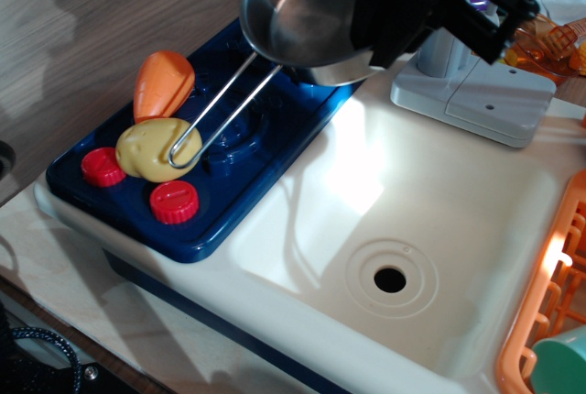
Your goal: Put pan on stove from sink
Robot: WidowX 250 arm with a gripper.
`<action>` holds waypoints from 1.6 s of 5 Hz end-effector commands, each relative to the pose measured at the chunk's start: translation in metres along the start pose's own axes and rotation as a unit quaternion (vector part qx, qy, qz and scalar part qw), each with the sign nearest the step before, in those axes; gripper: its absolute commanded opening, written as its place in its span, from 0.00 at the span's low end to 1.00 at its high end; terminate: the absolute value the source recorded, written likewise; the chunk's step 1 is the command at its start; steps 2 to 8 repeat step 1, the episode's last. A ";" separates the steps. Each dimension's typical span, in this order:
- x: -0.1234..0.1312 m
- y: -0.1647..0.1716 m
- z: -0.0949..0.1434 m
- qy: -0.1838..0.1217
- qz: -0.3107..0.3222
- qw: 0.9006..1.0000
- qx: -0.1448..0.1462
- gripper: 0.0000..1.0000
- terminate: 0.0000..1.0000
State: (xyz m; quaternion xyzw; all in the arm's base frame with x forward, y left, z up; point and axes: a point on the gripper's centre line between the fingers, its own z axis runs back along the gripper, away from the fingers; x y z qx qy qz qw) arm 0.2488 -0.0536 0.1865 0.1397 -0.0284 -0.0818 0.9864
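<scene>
The shiny steel pan [302,9] hangs tilted in the air above the far part of the dark blue stove [247,183]. Its long wire-loop handle [220,110] points down-left, its tip over the yellow potato. My black gripper [403,0] holds the pan by its far right rim, and the fingertips are hidden behind the pan and the gripper body. The cream-white sink [403,229] with its round drain hole [390,279] lies empty at the right. The grey faucet base [472,92] stands at its back edge.
An orange carrot [165,82] and a yellow potato [156,148] lie beside the stove's near burner. Two red knobs [174,202] sit at its front. An orange dish rack [549,321] with a green cup [563,366] stands at the right. Wooden counter lies to the left.
</scene>
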 end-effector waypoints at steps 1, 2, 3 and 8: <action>0.019 0.021 0.000 -0.011 0.003 1.000 -0.012 0.00 1.00; 0.019 0.021 0.000 -0.011 0.003 1.000 -0.012 0.00 1.00; 0.019 0.021 0.000 -0.011 0.003 1.000 -0.012 0.00 1.00; 0.019 0.021 0.000 -0.011 0.003 1.000 -0.012 0.00 1.00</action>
